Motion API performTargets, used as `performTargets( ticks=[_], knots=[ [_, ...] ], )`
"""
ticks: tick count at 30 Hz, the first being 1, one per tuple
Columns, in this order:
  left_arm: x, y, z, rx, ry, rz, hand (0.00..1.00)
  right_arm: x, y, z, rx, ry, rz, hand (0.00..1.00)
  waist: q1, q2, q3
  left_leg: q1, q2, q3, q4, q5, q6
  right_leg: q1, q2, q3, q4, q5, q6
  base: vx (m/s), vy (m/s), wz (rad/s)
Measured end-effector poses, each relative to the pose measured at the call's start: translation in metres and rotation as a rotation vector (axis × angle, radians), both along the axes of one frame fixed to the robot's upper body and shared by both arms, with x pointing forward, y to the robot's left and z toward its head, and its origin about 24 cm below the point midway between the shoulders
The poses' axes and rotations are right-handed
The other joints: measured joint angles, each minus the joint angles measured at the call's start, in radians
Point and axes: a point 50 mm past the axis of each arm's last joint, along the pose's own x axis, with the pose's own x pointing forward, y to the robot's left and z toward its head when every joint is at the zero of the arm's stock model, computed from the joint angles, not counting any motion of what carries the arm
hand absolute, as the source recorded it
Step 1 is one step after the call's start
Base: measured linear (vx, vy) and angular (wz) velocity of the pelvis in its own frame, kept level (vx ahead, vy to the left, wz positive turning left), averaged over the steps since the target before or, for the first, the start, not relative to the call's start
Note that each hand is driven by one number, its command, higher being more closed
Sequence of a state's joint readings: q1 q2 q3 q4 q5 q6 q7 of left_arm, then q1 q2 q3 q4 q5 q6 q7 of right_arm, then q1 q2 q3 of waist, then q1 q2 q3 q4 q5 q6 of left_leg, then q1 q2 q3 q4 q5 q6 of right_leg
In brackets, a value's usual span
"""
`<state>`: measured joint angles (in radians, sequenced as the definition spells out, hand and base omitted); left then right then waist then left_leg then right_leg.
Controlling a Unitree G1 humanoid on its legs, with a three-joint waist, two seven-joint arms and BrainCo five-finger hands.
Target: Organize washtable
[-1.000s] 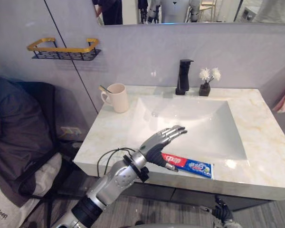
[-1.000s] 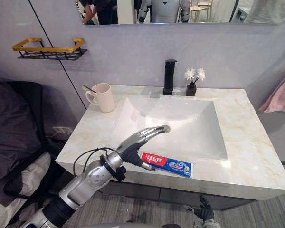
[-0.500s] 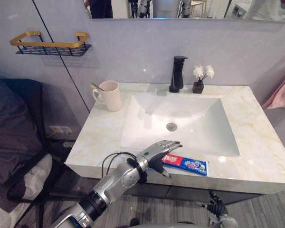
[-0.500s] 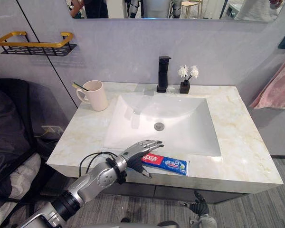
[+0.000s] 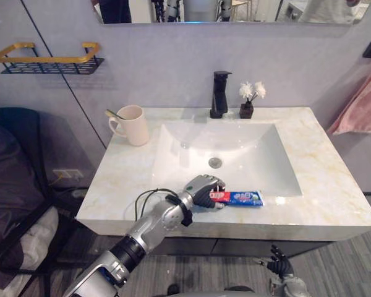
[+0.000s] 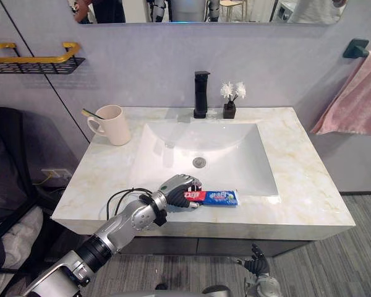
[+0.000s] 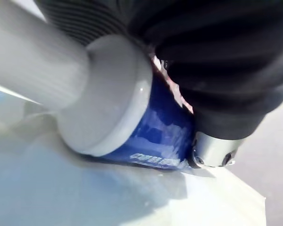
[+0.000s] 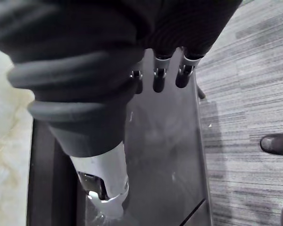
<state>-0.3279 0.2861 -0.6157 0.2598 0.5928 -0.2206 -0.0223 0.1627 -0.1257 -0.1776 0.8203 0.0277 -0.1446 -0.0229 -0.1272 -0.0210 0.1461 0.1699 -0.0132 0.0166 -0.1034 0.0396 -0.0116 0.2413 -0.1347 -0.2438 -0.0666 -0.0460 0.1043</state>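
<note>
Currently, one toothpaste tube (image 5: 242,198) is being grasped by the curling left hand (image 5: 201,188), just before the sink basin (image 5: 253,145); one mug (image 5: 135,126) is seen left of it; the right hand (image 5: 277,267) is left relaxed.

L arm – fwd, bent | left hand (image 5: 201,188) fingers curling shut | right hand (image 8: 170,33) low – fingers relaxed, hanging

The toothpaste (image 5: 242,198) lies on the washtable (image 5: 334,185) before the basin (image 5: 235,143).
</note>
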Motion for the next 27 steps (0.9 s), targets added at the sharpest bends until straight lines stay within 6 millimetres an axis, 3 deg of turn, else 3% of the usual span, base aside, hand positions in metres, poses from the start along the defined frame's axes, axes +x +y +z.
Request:
performTargets(
  ticks=[14, 18, 24, 27],
  knots=[
    [0.002, 0.01, -0.002, -0.005, 0.035, 0.031, 1.0, 0.004, 0.0, 0.001, -0.004, -0.007, 0.0, 0.0, 0.002, 0.011, 0.002, 0.003, 0.012, 0.025, 0.0, -0.001, -0.002, -0.002, 0.011, 0.013, -0.003, 0.003, -0.004, -0.02, -0.01, -0.02],
    [-0.001, 0.015, -0.005, -0.032, 0.043, 0.076, 1.0, -0.003, -0.01, 0.002, -0.024, -0.005, -0.088, 0.0, 0.0, 0.021, 0.002, 0.007, 0.014, 0.038, 0.0, -0.004, -0.005, -0.003, 0.012, 0.026, -0.003, 0.003, -0.004, -0.03, -0.006, -0.1],
    [-0.007, 0.048, 0.005, -0.153, 0.024, 0.255, 1.0, -0.043, -0.078, 0.021, -0.097, -0.104, -0.615, 0.0, 0.004, 0.026, 0.0, -0.008, 0.017, 0.044, 0.003, -0.006, -0.007, -0.022, 0.013, 0.033, 0.0, 0.004, -0.005, 0.0, -0.006, -0.02],
    [-0.003, 0.063, 0.023, -0.232, -0.043, 0.333, 1.0, -0.055, -0.112, 0.046, -0.145, -0.249, -0.853, 0.0, 0.009, 0.024, -0.001, -0.016, 0.021, 0.066, 0.005, -0.007, -0.01, -0.039, 0.015, 0.056, 0.014, 0.005, -0.005, 0.01, -0.004, -0.16]
  ],
)
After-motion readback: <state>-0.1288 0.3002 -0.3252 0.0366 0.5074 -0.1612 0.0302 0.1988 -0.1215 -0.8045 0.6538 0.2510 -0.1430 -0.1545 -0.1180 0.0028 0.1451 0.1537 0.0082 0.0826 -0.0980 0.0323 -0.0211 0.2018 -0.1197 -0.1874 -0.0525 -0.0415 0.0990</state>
